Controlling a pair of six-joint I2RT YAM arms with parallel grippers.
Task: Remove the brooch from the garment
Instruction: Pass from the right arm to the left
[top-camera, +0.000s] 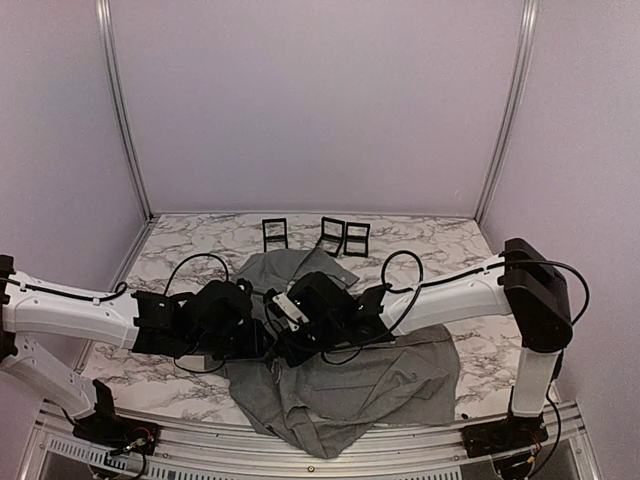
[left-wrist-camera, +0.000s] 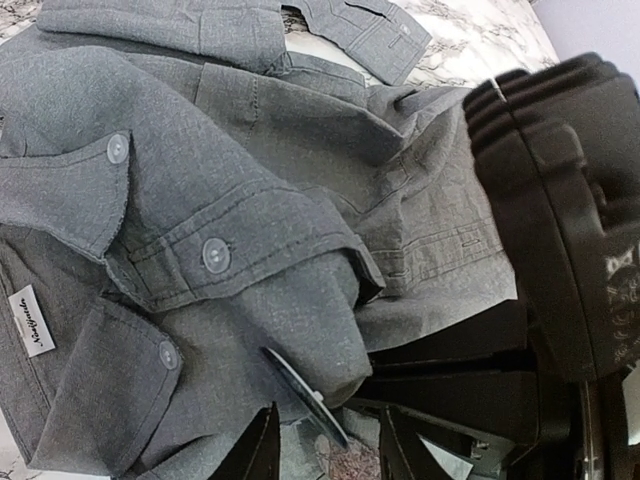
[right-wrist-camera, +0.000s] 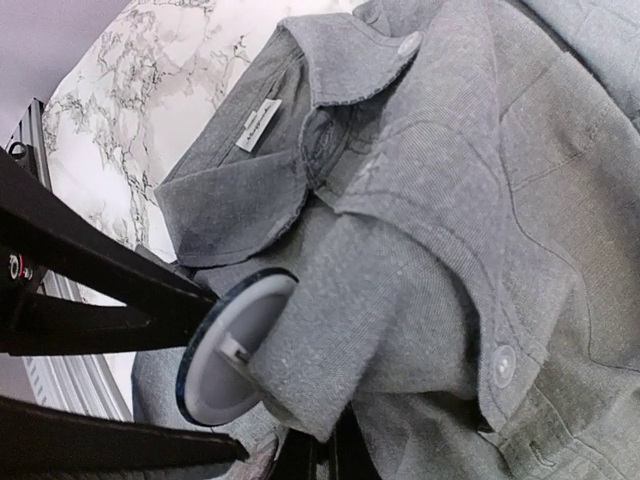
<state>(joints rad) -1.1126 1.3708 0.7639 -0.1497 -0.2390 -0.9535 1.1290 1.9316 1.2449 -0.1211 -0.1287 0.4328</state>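
The grey shirt (top-camera: 350, 385) lies crumpled on the marble table, with its white neck label (right-wrist-camera: 258, 125) showing. The brooch (right-wrist-camera: 222, 352), a round disc with a dark rim and white back, is pinned to a raised fold of the shirt. It shows edge-on in the left wrist view (left-wrist-camera: 305, 395). My left gripper (left-wrist-camera: 328, 425) is open, one finger on each side of the brooch. Its black fingers (right-wrist-camera: 110, 275) also show in the right wrist view. My right gripper (right-wrist-camera: 318, 458) is shut on the fold of shirt just beside the brooch. Both grippers meet at mid-table (top-camera: 275, 335).
Three small black stands (top-camera: 331, 233) sit at the back of the marble table (top-camera: 190, 240). The right arm's black body (left-wrist-camera: 560, 250) fills the right of the left wrist view. A metal rail (top-camera: 200, 455) runs along the near edge.
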